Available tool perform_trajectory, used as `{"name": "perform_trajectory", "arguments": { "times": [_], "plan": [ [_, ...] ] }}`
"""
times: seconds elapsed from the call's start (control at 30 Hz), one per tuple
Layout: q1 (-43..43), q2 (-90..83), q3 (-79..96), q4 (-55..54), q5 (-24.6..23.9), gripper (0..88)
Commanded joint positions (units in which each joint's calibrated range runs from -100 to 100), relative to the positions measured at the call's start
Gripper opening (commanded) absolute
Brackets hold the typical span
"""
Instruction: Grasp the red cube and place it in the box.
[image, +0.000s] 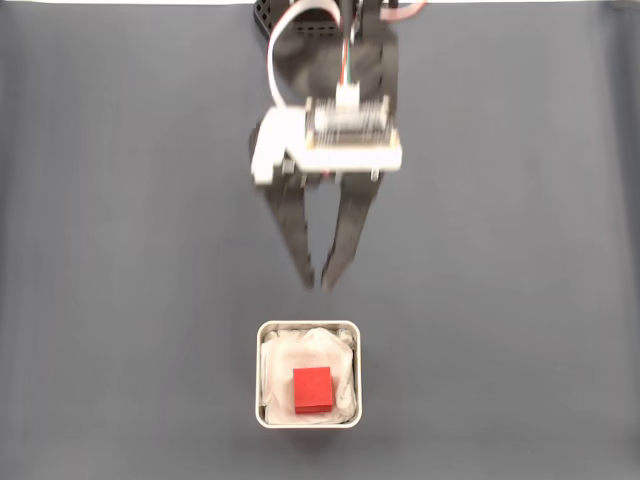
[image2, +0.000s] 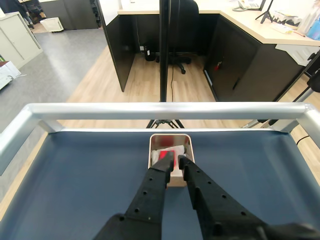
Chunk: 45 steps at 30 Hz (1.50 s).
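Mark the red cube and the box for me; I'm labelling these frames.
red cube (image: 312, 388): fixed view, its top face.
box (image: 309, 325): fixed view, its upper rim.

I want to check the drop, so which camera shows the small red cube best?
The fixed view: the small bright red cube lies fully visible from above on the crumpled lining of the square white box. In the wrist view, the black gripper covers much of the cube, leaving a red sliver.
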Motion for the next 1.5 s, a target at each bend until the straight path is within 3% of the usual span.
{"name": "perform_trajectory", "arguments": {
  "times": [0.0, 0.27, 0.5, 0.73, 1.47],
  "plan": [
    [-1.03, -14.78, 14.02, 0.22, 0.20, 0.0],
    [-1.25, -43.64, 53.98, 1.29, 0.63, 0.0],
    [-0.11, -58.97, 72.59, 16.62, -0.44, 0.0],
    [-0.54, -62.09, 73.51, 32.93, -2.44, 0.0],
    [0.03, -62.18, 73.51, 33.42, -0.93, 0.6]
  ]
}}
